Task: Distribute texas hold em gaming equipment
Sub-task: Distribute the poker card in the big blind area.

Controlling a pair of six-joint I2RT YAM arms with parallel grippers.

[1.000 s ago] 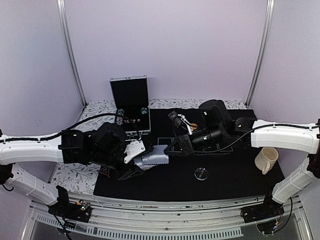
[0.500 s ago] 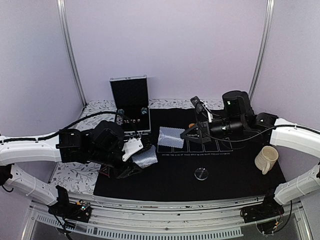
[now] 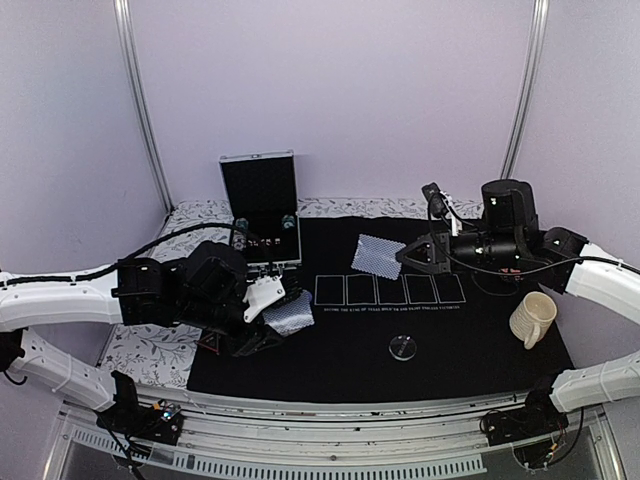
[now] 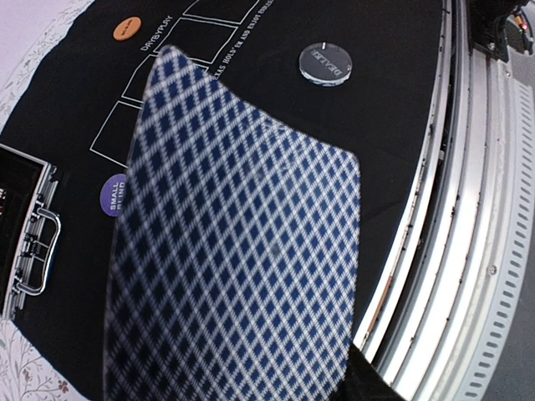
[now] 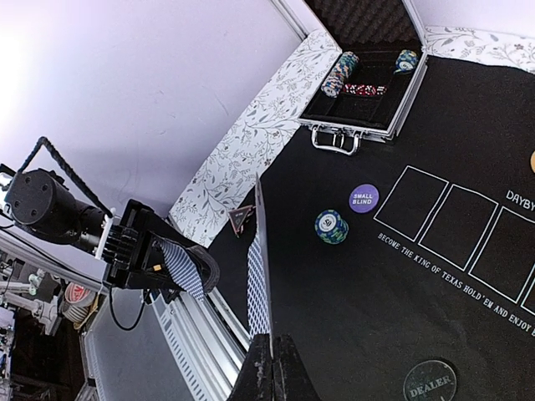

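The right tool (image 3: 408,254) has carried its pinched card (image 3: 378,255) farther right; the left tool (image 3: 276,326), half open, grips the deck (image 3: 291,316).

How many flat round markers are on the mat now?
3: clear DEALER disc near the front edge, purple SMALL BLIND button near the case, orange button beyond the rectangles. The held cards may hide more.

Plain lilac walls (image 3: 330,90) w/ 2 metal posts (image 3: 140,100), floral tablecloth (image 3: 140,355) below.
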